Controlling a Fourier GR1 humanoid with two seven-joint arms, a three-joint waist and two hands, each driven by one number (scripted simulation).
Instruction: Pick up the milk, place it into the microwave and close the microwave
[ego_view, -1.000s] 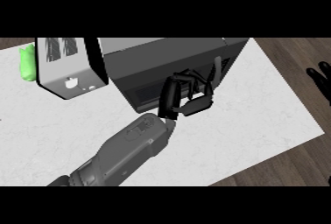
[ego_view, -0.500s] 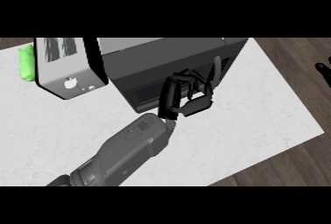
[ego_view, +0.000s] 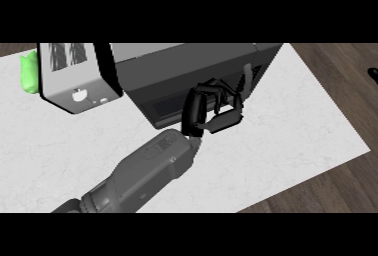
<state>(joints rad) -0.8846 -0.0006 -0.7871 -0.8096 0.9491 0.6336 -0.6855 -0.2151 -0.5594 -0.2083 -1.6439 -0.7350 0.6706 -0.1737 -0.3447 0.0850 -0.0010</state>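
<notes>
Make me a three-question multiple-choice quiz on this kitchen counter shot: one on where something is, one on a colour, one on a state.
1. Where is the green object?
A. at the counter's far left edge, beside the microwave door
B. on the wooden floor
C. in the robot's hand

2. What colour is the counter top?
A. black
B. white marbled
C. red

3. How does the microwave door stand?
A. missing
B. fully shut
C. swung open

Answers:
1 A: the green object lies left of the microwave door.
2 B: the counter is white with faint veins.
3 C: the door stands out from the microwave, where the left hand reaches.
</notes>
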